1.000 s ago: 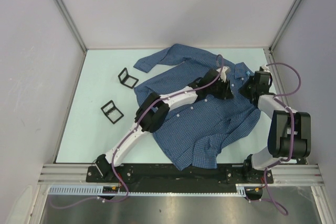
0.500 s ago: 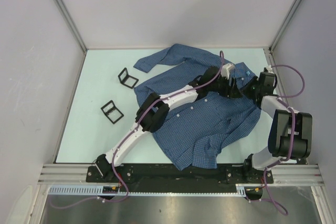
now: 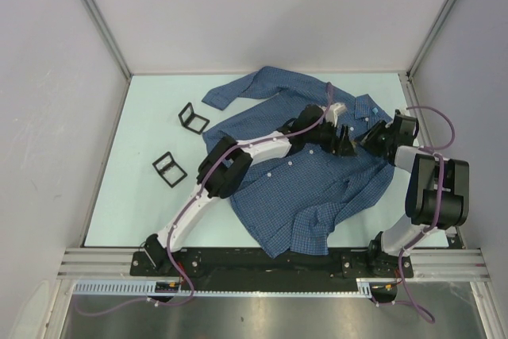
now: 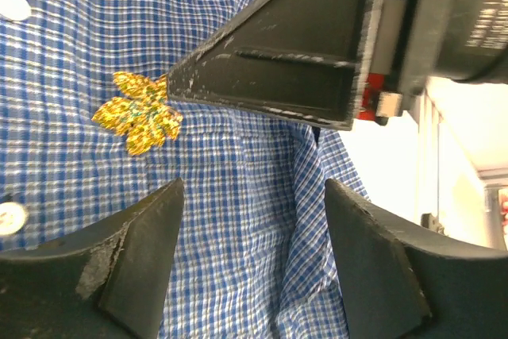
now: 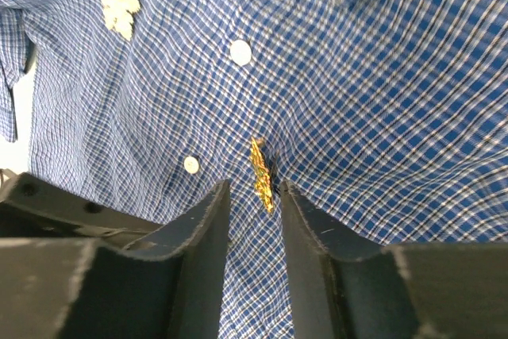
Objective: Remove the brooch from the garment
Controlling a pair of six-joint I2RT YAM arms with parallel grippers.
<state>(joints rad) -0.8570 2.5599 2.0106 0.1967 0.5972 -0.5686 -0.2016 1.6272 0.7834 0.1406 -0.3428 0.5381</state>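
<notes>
The garment (image 3: pixel 309 172), a blue fine-checked shirt with white buttons, lies spread on the table. The brooch (image 4: pixel 137 113) is a gold glittery flower pinned to it. It shows edge-on in the right wrist view (image 5: pixel 262 174), tilted up off the puckered cloth. My right gripper (image 5: pixel 255 204) has its jaws a narrow gap apart, with the brooch's near end between the fingertips and cloth showing on both sides. My left gripper (image 4: pixel 254 236) is open just above the cloth beside the brooch. In the top view both grippers, left (image 3: pixel 343 142) and right (image 3: pixel 367 140), meet near the collar and hide the brooch.
A pale flower-shaped piece (image 5: pixel 121 7) sits on the shirt further off. Two black wire frames (image 3: pixel 193 117) (image 3: pixel 168 169) stand on the table left of the shirt. Grey walls close in the table on three sides.
My right gripper has barely moved over the shirt, beside the left gripper. The left gripper has shifted slightly near the collar.
</notes>
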